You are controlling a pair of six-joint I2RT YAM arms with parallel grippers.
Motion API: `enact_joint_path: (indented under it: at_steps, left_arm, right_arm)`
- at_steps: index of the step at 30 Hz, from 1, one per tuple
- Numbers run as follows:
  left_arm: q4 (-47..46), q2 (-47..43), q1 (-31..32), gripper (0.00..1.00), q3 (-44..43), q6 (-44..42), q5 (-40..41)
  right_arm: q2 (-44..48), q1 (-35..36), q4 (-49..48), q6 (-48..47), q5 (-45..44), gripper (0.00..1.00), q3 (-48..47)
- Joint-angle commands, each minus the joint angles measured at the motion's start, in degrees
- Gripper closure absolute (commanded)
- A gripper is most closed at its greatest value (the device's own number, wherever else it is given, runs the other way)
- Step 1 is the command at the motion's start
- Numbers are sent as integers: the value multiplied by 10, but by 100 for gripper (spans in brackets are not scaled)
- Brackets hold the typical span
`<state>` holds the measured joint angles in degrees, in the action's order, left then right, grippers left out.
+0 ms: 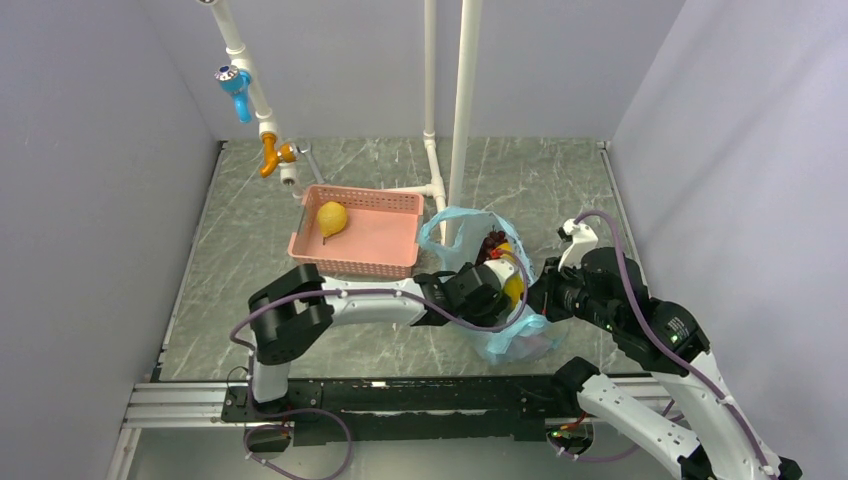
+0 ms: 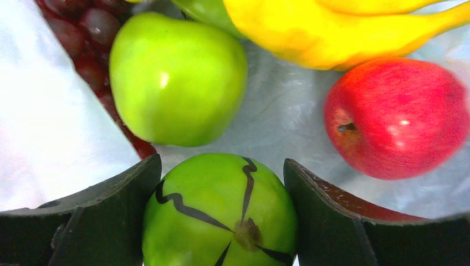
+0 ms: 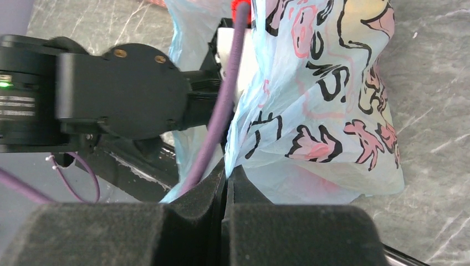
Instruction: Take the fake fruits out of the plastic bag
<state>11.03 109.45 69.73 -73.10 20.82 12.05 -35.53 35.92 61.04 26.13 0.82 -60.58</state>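
Marble counter (image 1: 240, 260) carries the plastic bag (image 3: 321, 100). Inside it the left gripper (image 2: 221, 163) clamps the striped green watermelon (image 2: 219, 216), green apple (image 2: 177, 77) just ahead. The right gripper (image 3: 226, 180), fingers together, pinches the bag's edge.

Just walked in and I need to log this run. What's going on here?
The right claw is shut on an edge of the plastic bag. The left claw is inside the bag, its fingers against both sides of the striped watermelon, which is not yet lifted out. The green apple, red apple, bananas and grapes also lie in the bag. Only the yellow pear is out, lying in the pink basket.
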Motion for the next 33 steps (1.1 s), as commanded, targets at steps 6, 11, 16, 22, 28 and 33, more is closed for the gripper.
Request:
enact_joint_path:
  at_steps: [6, 11, 16, 22, 28, 33]
  left_arm:
    - [-9, -115, 3, 76, -34, -27, -12]
    - [-13, -166, -4, 80, -31, -28, -41]
    - [-26, -238, -14, 80, 0, -15, -78]
    - [-104, -367, -64, 78, 99, 59, -203]
    - [-76, -506, -90, 78, 188, 60, -227]
    - [54, -631, -137, 82, 250, 47, -139]
  right_arm:
    - [10, 0, -38, 3, 3, 100, 13]
    - [17, 1, -41, 3, -6, 100, 21]
    - [24, 1, -50, 5, -7, 100, 26]
    - [28, 1, -60, 3, -7, 100, 36]
    - [30, 1, -64, -4, -23, 100, 33]
    - [30, 1, -68, -12, -28, 100, 35]
